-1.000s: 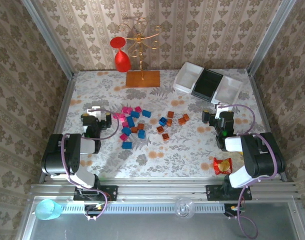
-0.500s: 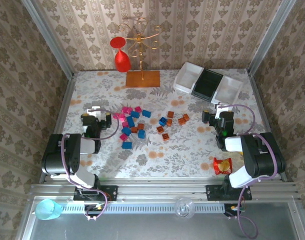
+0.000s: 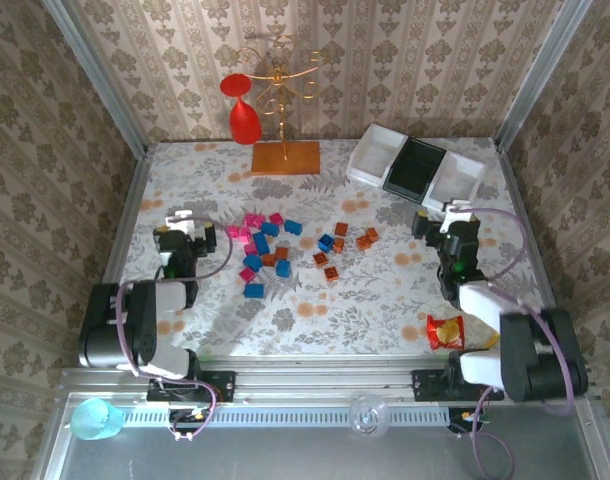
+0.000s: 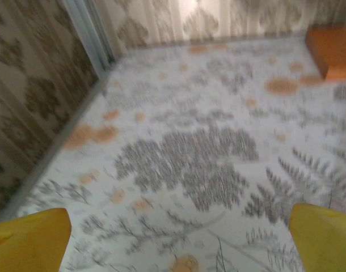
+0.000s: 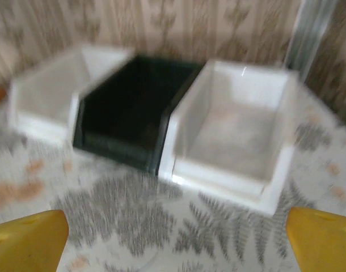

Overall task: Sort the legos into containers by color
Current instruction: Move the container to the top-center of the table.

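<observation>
Since the earlier frame both arms have shifted, the right one swinging out towards the right edge. The left gripper (image 4: pixel 178 238) and right gripper (image 5: pixel 176 238) both stand wide open, holding nothing. The tiny pink, blue and orange-brown plastic bricks (image 3: pixel 261 243) lie scattered mid-table, well apart from the three shallow rectangular trays (image 3: pixel 377 152) at the far right. Best start with an outlying brick, jaws straddling it alone.

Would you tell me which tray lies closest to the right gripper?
The right-end white tray, just ahead of the right gripper; the black tray and left white tray lie farther away.
</observation>
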